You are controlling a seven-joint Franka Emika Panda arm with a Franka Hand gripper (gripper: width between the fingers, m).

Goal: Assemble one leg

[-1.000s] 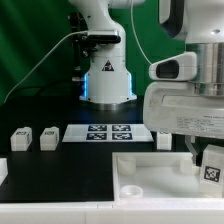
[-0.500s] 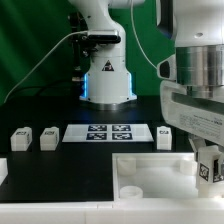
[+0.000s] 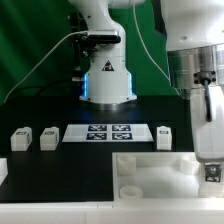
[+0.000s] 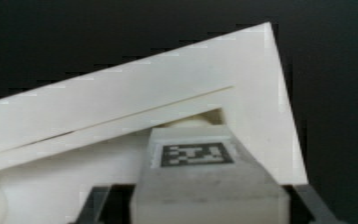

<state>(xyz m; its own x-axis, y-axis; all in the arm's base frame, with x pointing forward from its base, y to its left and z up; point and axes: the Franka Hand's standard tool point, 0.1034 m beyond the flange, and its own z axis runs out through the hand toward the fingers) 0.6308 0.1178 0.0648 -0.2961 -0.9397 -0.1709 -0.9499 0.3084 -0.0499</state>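
**Leg being held at a corner of the panel**

Item 1, leg (image 4: pixel 197 165): a white square post with a black-and-white tag on its face is being gripped between the two dark fingers (image 4: pixel 101 203) of the claw (image 4: pixel 197 205), as the wrist view shows. Its tip is being held just at a raised-rim corner of the panel (image 4: pixel 176 85); whether it is touching cannot be told. In the exterior view the leg (image 3: pixel 212 172) is being shown only partly, at the view's right edge, below the arm (image 3: pixel 195 60).

Item 2, panel (image 3: pixel 150 175): a large white square with a raised rim is being carried by the black counter (image 3: pixel 60 110), in the foreground.

Item 3, marker board (image 3: pixel 108 132): it is being seen flat on the counter, behind the panel.

Items 4–6, spare legs: two (image 3: pixel 21 138) (image 3: pixel 48 138) are being seen standing side by side on the exterior view's left of the marker board, one (image 3: pixel 164 135) just to its right.
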